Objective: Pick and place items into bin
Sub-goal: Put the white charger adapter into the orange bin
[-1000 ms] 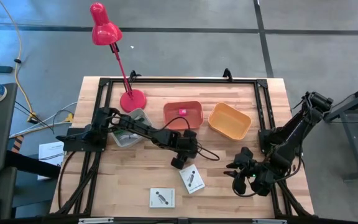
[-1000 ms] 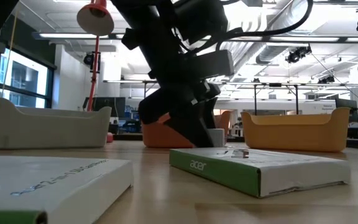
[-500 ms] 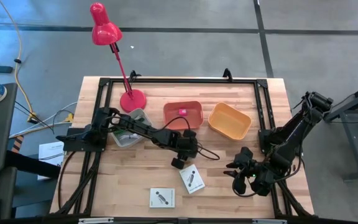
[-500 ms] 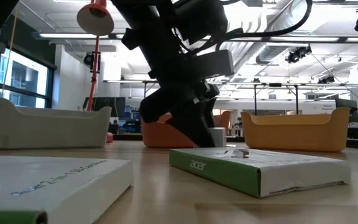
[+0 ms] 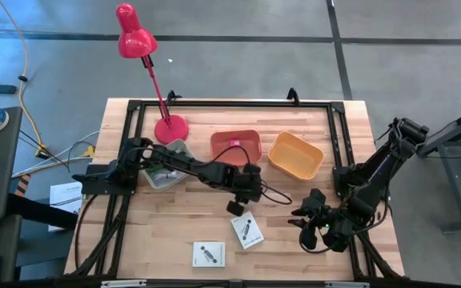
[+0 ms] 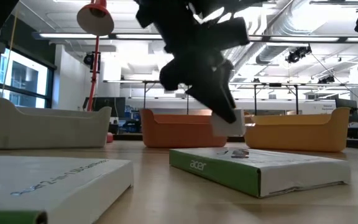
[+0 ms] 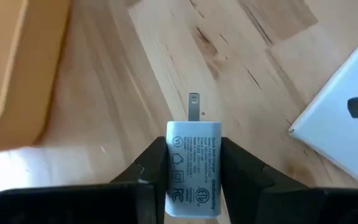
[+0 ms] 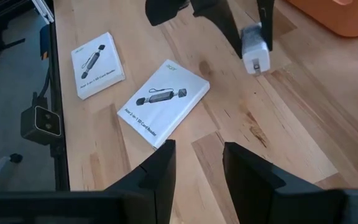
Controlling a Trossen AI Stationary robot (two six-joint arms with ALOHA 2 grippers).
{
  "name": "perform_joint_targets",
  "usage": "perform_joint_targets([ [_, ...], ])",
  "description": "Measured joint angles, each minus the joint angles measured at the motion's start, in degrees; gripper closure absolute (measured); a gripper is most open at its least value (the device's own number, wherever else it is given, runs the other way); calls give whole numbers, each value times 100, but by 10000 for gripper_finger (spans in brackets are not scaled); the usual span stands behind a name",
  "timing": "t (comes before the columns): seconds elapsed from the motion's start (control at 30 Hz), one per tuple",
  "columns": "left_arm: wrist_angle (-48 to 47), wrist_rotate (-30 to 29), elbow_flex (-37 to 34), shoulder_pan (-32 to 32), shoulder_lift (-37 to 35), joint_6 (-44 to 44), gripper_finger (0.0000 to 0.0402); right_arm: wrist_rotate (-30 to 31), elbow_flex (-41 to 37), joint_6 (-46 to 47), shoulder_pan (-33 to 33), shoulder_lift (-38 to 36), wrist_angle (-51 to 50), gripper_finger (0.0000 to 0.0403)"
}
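My left gripper (image 5: 237, 206) is shut on a small white wall charger (image 7: 193, 168), above the table's middle, just far of the nearer-right white card box (image 5: 247, 230). In the low view the charger (image 6: 227, 127) hangs over that box (image 6: 260, 168). A second white box (image 5: 209, 254) lies flat near the table's near edge. My right gripper (image 8: 207, 180) waits open near the right edge (image 5: 306, 228). Its wrist view shows both boxes (image 8: 163, 102) (image 8: 97, 65) and the held charger (image 8: 253, 53). My left gripper pinches the charger's white body between its two fingers (image 7: 238, 168), one on each side face (image 7: 211, 163). The fingers slant down from above. The charger is lifted clear of the table, and its metal prongs (image 7: 194, 106) point away from the gripper, down toward the wood.
Three bins stand along the far half: a grey-white one (image 5: 165, 164), a red one (image 5: 235, 147) with a small pink piece inside, and an orange one (image 5: 295, 155). A red desk lamp (image 5: 170, 128) stands at the far left. A black cable trails from the left arm.
My left gripper has risen and shifted toward the table's right edge, carrying the white charger from the table surface up clear of it. The right arm and both boxes have kept still.
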Motion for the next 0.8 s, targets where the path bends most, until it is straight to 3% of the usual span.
perform_joint_targets([
  [0.27, -669, -483, 555, 0, 0, 113, 300, 0, 0, 2, 0, 0, 12, 279],
  [0.47, -1367, -1248, 1140, 57, 0, 507, 312, 0, 0, -16, 0, 0, -1, 279],
  [0.8, -2430, -1574, 1505, 826, 0, 451, 310, -2, 0, -2, 4, 0, 30, 279],
])
